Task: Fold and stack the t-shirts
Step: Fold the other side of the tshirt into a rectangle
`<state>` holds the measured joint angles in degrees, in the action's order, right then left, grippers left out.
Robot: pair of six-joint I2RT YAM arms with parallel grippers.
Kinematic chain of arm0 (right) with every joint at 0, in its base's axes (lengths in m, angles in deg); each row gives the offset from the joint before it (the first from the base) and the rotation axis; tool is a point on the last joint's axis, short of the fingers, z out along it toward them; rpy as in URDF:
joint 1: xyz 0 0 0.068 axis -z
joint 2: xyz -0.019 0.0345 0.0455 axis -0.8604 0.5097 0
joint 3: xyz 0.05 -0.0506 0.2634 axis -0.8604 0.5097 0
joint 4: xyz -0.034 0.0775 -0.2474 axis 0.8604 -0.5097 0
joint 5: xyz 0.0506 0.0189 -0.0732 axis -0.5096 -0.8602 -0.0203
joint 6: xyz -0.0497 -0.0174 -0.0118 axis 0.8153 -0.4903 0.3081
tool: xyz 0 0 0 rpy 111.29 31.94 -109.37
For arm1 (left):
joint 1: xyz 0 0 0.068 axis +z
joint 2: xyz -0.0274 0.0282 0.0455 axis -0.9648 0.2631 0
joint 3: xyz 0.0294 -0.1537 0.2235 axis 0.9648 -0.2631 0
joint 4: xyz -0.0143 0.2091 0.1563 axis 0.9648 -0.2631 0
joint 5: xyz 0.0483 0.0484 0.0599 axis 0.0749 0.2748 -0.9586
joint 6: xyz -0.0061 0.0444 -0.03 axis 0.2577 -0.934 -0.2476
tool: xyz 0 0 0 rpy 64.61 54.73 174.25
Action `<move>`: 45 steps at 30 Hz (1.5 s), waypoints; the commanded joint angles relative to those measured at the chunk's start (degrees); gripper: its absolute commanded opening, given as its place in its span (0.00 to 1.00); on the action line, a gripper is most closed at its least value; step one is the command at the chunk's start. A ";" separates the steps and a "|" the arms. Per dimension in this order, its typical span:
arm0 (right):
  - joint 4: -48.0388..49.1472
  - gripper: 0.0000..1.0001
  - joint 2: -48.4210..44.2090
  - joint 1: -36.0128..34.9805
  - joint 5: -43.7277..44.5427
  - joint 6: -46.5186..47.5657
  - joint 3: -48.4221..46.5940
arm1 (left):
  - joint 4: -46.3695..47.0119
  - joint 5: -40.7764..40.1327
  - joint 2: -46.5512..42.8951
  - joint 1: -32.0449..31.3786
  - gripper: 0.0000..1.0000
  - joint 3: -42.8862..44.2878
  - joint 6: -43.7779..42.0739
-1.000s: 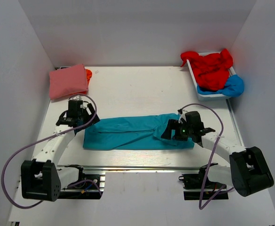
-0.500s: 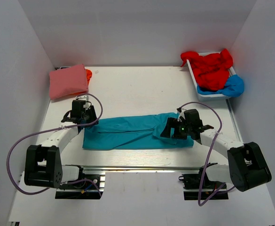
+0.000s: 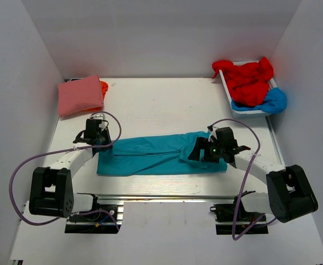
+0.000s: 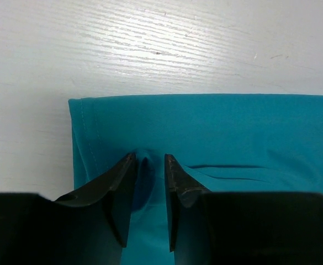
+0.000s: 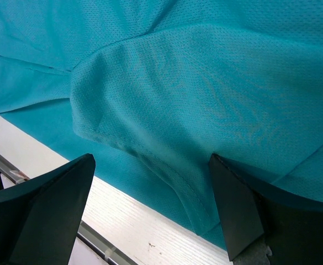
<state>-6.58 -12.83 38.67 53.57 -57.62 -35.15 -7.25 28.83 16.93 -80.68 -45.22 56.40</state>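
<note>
- The teal t-shirt point(image 3: 161, 157) lies flat on the table point(image 3: 161, 105) as a long, narrow band, already folded lengthwise, with one short end toward each arm.
- At the shirt's left end, the left gripper point(image 4: 148, 160) has its fingers drawn close together, with a small ridge of teal cloth caught between them just inside the hemmed edge. It is a pinch on the shirt.
- Over the shirt's right end, the right gripper point(image 5: 150, 160) is spread wide above a raised flap that looks like a sleeve, and it holds nothing.
- The step in hand appears to be straightening the band, with its left end pinched to be pulled toward the front left and let go.
- Lifting the band later calls for a firm hold on every layer at the left end. The right fingers must also come down and close on their own end, so the band lifts evenly rather than dragging or coming open.
- Beyond the shirt's far left corner sits a folded pink t-shirt point(image 3: 80, 95) with an orange t-shirt point(image 3: 104, 87) under it — probably the stack the teal one will join.
- Beyond its far right corner, a white tray point(image 3: 244, 112) holds a crumpled red t-shirt point(image 3: 248, 77) and a bright blue t-shirt point(image 3: 274, 100).
- Some things are hard to tell:
  - how many layers the left fingers hold
  - whether the right fingertips touch the cloth
- Only a sliver of the orange shirt shows, and the blue one is partly buried under the red.
</note>
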 commanded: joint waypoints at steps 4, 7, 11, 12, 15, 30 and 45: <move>-5.41 0.90 2.42 0.12 3.80 1.41 0.54 | -1.74 -3.68 0.21 -0.57 0.39 1.20 0.36; -5.41 0.90 2.42 0.12 3.89 1.42 0.45 | -1.21 -3.07 0.21 -0.57 0.25 0.67 0.36; -5.50 0.90 2.42 0.04 4.15 0.80 0.63 | -2.08 -5.43 -0.49 -0.57 0.00 0.67 2.99; -5.67 0.90 2.33 0.12 4.50 0.71 0.63 | -2.79 -5.96 -2.15 -0.57 0.00 -0.11 3.60; -6.46 0.90 2.94 0.21 5.30 -0.51 0.54 | -1.49 -5.97 -7.59 -0.57 0.00 -4.06 7.38; -9.98 0.90 6.99 1.26 6.96 -3.59 -0.78 | -12.80 -13.87 -33.64 -0.04 0.01 -17.97 24.43; -11.74 0.90 4.36 3.02 8.81 -3.86 -0.51 | -31.62 -17.66 -28.62 -0.04 1.00 -12.61 40.08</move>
<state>-8.92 -9.51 40.99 55.52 -63.81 -38.47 -33.55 13.29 -11.52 -80.92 -60.22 94.28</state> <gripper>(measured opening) 0.901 0.972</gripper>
